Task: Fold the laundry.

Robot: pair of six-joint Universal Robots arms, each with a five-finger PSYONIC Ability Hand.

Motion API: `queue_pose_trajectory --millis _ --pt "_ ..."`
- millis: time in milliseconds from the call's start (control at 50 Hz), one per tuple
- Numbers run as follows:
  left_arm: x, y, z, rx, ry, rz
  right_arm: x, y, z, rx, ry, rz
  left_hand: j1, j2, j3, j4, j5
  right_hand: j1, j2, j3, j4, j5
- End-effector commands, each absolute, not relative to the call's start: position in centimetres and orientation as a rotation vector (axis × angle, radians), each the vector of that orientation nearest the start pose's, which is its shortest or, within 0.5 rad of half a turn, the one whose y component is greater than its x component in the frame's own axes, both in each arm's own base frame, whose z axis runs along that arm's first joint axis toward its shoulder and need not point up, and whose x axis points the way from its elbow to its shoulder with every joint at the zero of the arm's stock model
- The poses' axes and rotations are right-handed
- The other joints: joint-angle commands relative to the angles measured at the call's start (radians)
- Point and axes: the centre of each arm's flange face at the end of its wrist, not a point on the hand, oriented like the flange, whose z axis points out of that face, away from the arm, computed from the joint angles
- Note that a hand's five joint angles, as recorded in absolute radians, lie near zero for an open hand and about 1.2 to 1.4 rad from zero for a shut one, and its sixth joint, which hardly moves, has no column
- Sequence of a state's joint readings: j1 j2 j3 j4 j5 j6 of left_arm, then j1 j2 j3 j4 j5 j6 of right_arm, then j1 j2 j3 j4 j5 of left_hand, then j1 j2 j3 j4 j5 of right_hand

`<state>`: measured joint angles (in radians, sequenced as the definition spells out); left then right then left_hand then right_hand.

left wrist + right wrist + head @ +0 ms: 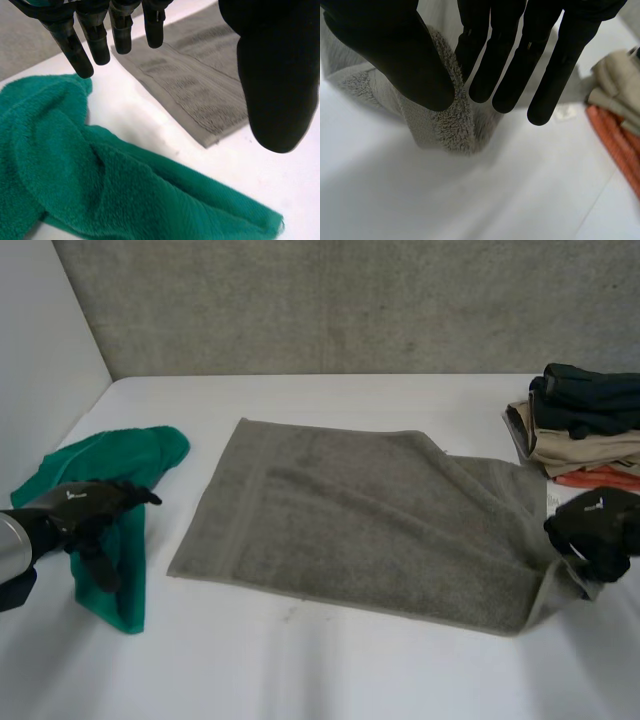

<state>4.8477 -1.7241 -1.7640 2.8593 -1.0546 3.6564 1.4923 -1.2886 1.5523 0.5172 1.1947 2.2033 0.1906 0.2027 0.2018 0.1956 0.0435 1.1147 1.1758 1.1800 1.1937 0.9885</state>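
Left hand (275,75): fingers (100,45) straight, set apart from the thumb, nothing held. Green towel (100,190) lies crumpled under the palm, with thick rumpled folds. Grey towel (200,85) lies flat past the fingertips, its hemmed corner between fingers and thumb. A strip of bare white table (140,115) separates the two towels; they don't touch.

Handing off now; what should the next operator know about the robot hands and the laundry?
Left robot hand: open, over the crumpled green towel at the left of the table.
Right robot hand: shut on the grey towel, pinching its near right corner.
Done: a folded stack sits far right.
To do: fold the spread grey towel, then the green one.
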Motion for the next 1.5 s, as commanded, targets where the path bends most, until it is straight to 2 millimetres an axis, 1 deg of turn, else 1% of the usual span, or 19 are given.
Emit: queue_pose_trajectory --millis 20,80,140,180,200,280,340,380,440,620,740,1020,1240,1340,1360,1380,1420,1480,1500 --pt "-14.3 -27.9 21.2 0.865 2.726 -1.66 14.6 -29.5 22.1 -1.204 2.498 -1.415 -0.016 -0.028 -0.027 -0.021 -0.044 0.282 0.22 0.216 0.203 0.233" --pt "-15.2 -27.9 21.3 0.885 2.738 -1.679 14.8 -30.5 22.4 -1.074 2.488 -1.475 -0.016 -0.028 -0.027 -0.021 -0.044 0.282 0.22 0.216 0.203 0.233" --pt "-16.5 -28.1 20.8 0.92 2.755 -1.686 14.8 -31.5 22.6 -0.936 2.468 -1.516 0.008 -0.004 -0.003 0.003 -0.02 0.282 0.22 0.216 0.203 0.233" --pt "-17.0 -28.2 20.4 0.928 2.761 -1.679 15.0 -31.8 22.6 -0.884 2.456 -1.524 0.11 0.098 0.099 0.105 0.083 0.282 0.22 0.216 0.203 0.233" --pt "-17.4 -28.5 19.9 0.928 2.764 -1.664 15.2 -32.1 22.6 -0.839 2.443 -1.543 0.21 0.198 0.199 0.205 0.182 0.282 0.22 0.216 0.203 0.233" --pt "-18.0 -29.2 19.1 0.896 2.748 -1.614 15.1 -33.0 23.0 -0.749 2.408 -1.621 0.308 0.295 0.296 0.302 0.28 0.282 0.22 0.216 0.203 0.233" --pt "-18.3 -29.4 18.8 0.879 2.733 -1.595 14.9 -33.7 22.8 -0.687 2.408 -1.676 0.29 0.278 0.279 0.285 0.263 0.282 0.22 0.216 0.203 0.233" --pt "-18.7 -29.4 18.7 0.871 2.717 -1.597 14.6 -34.0 22.7 -0.655 2.419 -1.703 0.194 0.181 0.182 0.188 0.166 0.282 0.22 0.216 0.203 0.233" --pt "-19.3 -29.4 18.5 0.886 2.708 -1.608 14.0 -34.6 22.5 -0.596 2.445 -1.746 0.146 0.134 0.135 0.141 0.119 0.282 0.22 0.216 0.203 0.233" --pt "-21.1 -29.1 16.9 0.966 2.717 -1.577 13.7 -35.4 21.5 -0.546 2.464 -1.8 0.117 0.105 0.106 0.112 0.089 0.282 0.22 0.216 0.203 0.233" --pt "-22.0 -29.0 16.0 1.002 2.71 -1.548 13.2 -36.1 21.3 -0.487 2.462 -1.871 0.126 0.113 0.114 0.121 0.098 0.282 0.22 0.216 0.203 0.233" --pt "-23.3 -29.7 14.1 1.074 2.658 -1.498 12.3 -36.8 20.8 -0.414 2.47 -1.897 0.211 0.199 0.199 0.206 0.183 0.282 0.22 0.216 0.203 0.233" --pt "-23.9 -30.7 12.8 1.082 2.635 -1.477 12.3 -37.0 20.1 -0.407 2.483 -1.874 0.481 0.468 0.469 0.476 0.453 0.282 0.22 0.216 0.203 0.233" --pt "-24.2 -30.8 12.6 1.089 2.633 -1.471 12.2 -37.0 20.1 -0.403 2.485 -1.872 0.874 0.861 0.862 0.869 0.846 0.282 0.22 0.216 0.203 0.233" --pt "-24.3 -30.7 12.9 1.092 2.628 -1.48 12.2 -36.9 20.1 -0.401 2.486 -1.873 1.075 1.063 1.064 1.07 1.047 0.282 0.22 0.216 0.203 0.233" --pt "-24.3 -30.6 13.1 1.09 2.625 -1.483 12.2 -36.9 20.1 -0.405 2.487 -1.874 1.193 1.181 1.182 1.188 1.166 0.282 0.22 0.216 0.203 0.233" --pt "-24.3 -30.5 13.7 1.088 2.616 -1.497 12.1 -36.9 20.2 -0.405 2.489 -1.875 1.206 1.194 1.194 1.201 1.178 0.282 0.22 0.216 0.203 0.233" --pt "-24.0 -30.5 15.4 1.075 2.589 -1.546 12.0 -36.7 20.6 -0.419 2.485 -1.889 1.206 1.194 1.194 1.201 1.178 0.282 0.22 0.216 0.203 0.233" --pt "-23.9 -30.3 16.6 1.076 2.571 -1.582 12.1 -36.4 21.0 -0.442 2.487 -1.889 1.206 1.194 1.194 1.201 1.178 0.282 0.22 0.216 0.203 0.233"
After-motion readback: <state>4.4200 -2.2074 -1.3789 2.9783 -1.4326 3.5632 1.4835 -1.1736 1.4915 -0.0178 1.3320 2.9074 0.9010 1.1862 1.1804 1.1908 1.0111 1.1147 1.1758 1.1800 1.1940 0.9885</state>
